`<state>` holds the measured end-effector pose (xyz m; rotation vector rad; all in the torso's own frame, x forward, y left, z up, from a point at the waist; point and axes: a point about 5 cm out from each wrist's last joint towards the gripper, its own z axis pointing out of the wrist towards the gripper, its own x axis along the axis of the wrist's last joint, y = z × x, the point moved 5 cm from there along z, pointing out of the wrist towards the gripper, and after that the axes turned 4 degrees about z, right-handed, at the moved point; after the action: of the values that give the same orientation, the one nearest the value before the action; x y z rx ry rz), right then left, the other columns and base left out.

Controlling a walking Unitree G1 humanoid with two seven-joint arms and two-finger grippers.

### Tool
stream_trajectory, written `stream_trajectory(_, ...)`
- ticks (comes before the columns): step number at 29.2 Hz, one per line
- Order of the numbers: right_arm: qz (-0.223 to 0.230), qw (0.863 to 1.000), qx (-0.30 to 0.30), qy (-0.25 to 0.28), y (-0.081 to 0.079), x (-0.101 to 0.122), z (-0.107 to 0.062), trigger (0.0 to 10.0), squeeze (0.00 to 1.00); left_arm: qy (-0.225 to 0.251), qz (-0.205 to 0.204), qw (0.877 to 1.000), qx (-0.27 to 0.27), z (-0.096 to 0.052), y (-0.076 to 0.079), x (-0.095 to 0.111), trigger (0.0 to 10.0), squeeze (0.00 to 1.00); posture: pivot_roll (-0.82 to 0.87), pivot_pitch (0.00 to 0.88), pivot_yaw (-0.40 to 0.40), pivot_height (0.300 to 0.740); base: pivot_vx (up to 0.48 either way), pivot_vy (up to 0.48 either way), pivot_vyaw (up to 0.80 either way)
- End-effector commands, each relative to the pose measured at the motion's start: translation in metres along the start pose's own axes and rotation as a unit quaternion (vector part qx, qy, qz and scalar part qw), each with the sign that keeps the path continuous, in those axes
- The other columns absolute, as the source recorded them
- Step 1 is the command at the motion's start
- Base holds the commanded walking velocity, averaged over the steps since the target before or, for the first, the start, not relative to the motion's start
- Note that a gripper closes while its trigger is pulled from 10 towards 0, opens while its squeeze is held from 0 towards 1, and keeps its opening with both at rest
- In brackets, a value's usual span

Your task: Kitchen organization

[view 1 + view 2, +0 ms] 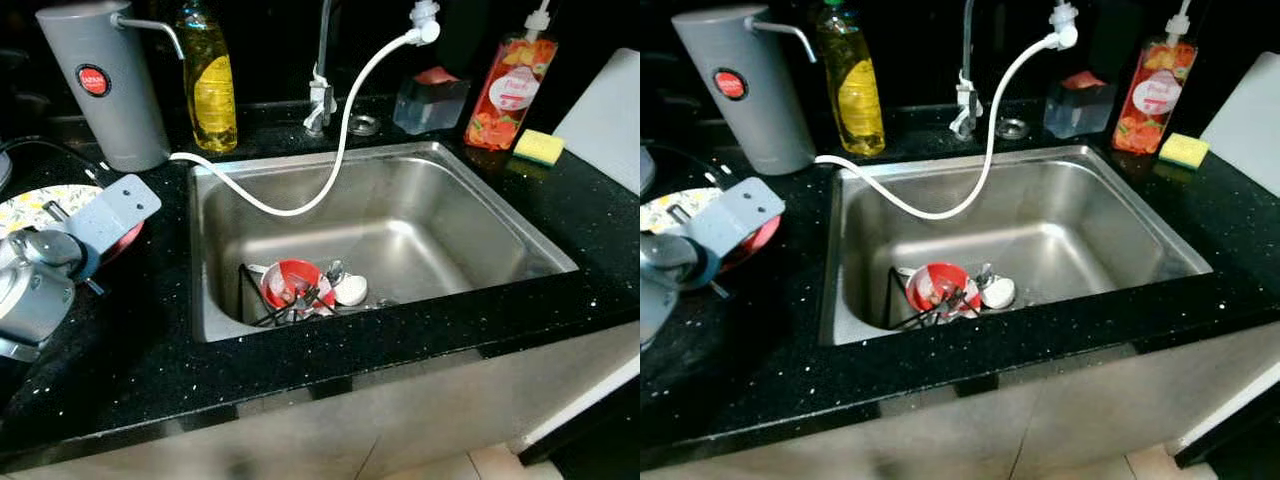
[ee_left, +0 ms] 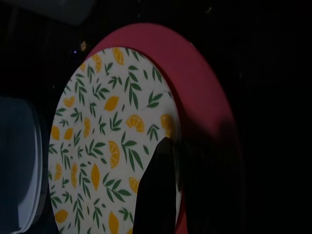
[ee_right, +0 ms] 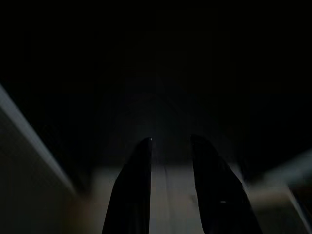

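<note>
Plates: a lemon-patterned plate [image 2: 107, 146] lay on a red plate [image 2: 209, 126], on the black counter [image 1: 130, 360] left of the sink [image 1: 470, 235].
Left gripper [image 2: 158, 195]: over the patterned plate's rim; whether spread or pinching, I cannot tell.
Right gripper [image 3: 170, 190]: moving, fingers apart.
Advice: a grip on both rims together would probably lift the stack level.
Writing: the grey dispenser [image 1: 100, 85] bore a red badge, apparently "JAPAN"; the orange soap bottle [image 1: 510, 90] had an illegible label.
</note>
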<state>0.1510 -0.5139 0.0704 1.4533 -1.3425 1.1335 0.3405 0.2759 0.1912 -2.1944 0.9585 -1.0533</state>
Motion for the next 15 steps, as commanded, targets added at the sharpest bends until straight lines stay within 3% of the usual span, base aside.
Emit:
stream_trajectory(1,0.026,0.996,0.03,0.078,-0.029,0.05,-0.002,10.0,0.0,-0.007,0.001,1.0,-0.031,0.005,0.015,-0.004,0.0,0.0,0.06,0.0,-0.023,0.74,0.0,0.0,0.0)
stream_trajectory(2,0.026,0.996,0.03,0.078,-0.029,0.05,-0.002,10.0,0.0,-0.007,0.001,1.0,-0.031,0.005,0.015,-0.004,0.0,0.0,0.06,0.0,-0.023,0.74,0.0,0.0,0.0)
stream_trajectory(4,0.047,0.987,0.065,0.14,-0.056,0.09,-0.012,10.0,0.0,-0.005,0.002,1.0,-0.029,0.005,0.014,-0.003,0.0,0.0,0.06,0.0,-0.023,0.74,0.0,0.0,0.0)
stream_trajectory(5,0.047,0.987,0.065,0.14,-0.056,0.09,-0.012,10.0,0.0,-0.005,0.002,1.0,-0.029,0.005,0.014,-0.003,0.0,0.0,0.06,0.0,-0.023,0.74,0.0,0.0,0.0)
stream_trajectory(6,0.06,0.976,0.101,0.183,-0.078,0.116,-0.024,10.0,0.0,-0.005,0.002,1.0,-0.025,0.005,0.013,-0.002,10.0,0.0,0.06,0.0,-0.023,0.74,0.0,0.0,0.0)
stream_trajectory(7,0.06,0.976,0.101,0.183,-0.078,0.116,-0.024,10.0,0.0,-0.005,0.002,1.0,-0.025,0.005,0.013,-0.002,10.0,0.0,0.06,0.0,-0.023,0.74,0.0,0.0,0.0)
stream_trajectory(8,0.09,0.94,0.199,0.261,-0.125,0.164,-0.061,10.0,0.0,-0.004,-0.002,1.0,-0.011,0.004,0.008,-0.002,10.0,0.0,0.07,0.0,-0.033,0.74,0.0,0.0,0.0)
stream_trajectory(10,0.108,0.904,0.286,0.298,-0.159,0.188,-0.097,10.0,0.0,-0.002,0.003,1.0,0.004,0.003,0.002,-0.002,10.0,0.0,0.08,0.0,-0.034,0.74,0.0,0.0,0.0)
stream_trajectory(11,0.108,0.904,0.286,0.298,-0.159,0.188,-0.097,10.0,0.0,-0.002,0.003,1.0,0.004,0.003,0.002,-0.002,10.0,0.0,0.08,0.0,-0.034,0.74,0.0,0.0,0.0)
stream_trajectory(12,0.113,0.88,0.347,0.303,-0.181,0.193,-0.122,10.0,0.0,-0.001,0.005,1.0,0.019,0.002,-0.003,-0.002,10.0,0.0,0.08,0.0,-0.034,0.74,0.0,0.0,0.0)
stream_trajectory(13,0.113,0.88,0.347,0.303,-0.181,0.193,-0.122,10.0,0.0,-0.001,0.005,1.0,0.019,0.002,-0.003,-0.002,10.0,0.0,0.08,0.0,-0.034,0.74,0.0,0.0,0.0)
stream_trajectory(14,0.11,0.833,0.445,0.311,-0.212,0.197,-0.167,10.0,0.0,0.01,0.01,0.999,0.046,0.001,-0.013,0.002,10.0,0.0,0.08,0.0,-0.036,0.74,0.0,0.0,0.0)
stream_trajectory(15,0.11,0.833,0.445,0.311,-0.212,0.197,-0.167,10.0,0.0,0.01,0.01,0.999,0.046,0.001,-0.013,0.002,10.0,0.0,0.08,0.0,-0.036,0.74,0.0,0.0,0.0)
